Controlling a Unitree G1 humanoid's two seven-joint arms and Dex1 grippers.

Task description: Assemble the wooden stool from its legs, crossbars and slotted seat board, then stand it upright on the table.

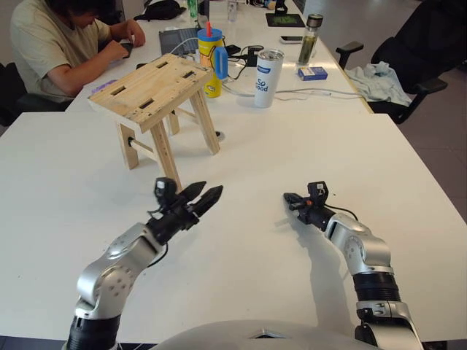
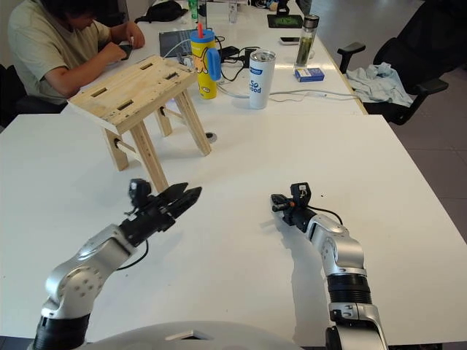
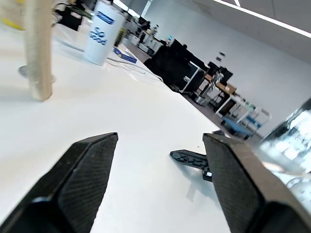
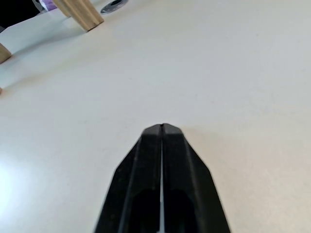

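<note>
Nearest in, my left jaws hang released well above the counter (image 1: pixel 248 153), tips spread and pointing toward the stool, nothing between them. My right jaws sit low over the bare white surface, clenched on nothing. And there's the wooden stool (image 1: pixel 157 95), well ahead of my left side, upright on all four legs with crossbars in and the slotted seat board on top. So I judge the build finished, which would explain both arms being clear of it, well apart from the wood. The head view gives me the whole stool, with the yellow bottle (image 1: pixel 211 58) and white tumbler (image 1: pixel 268 78) standing behind it. My left wrist view comes in lower: one stool leg (image 3: pixel 39 48) planted flat on the counter, and the wide gap between my own tips. My right wrist view settles what the head view leaves too small, the two tips pressed together along one thin seam, with two stool feet (image 4: pixel 80 12) and a small metal disc (image 4: pixel 114 5) beyond.
</note>
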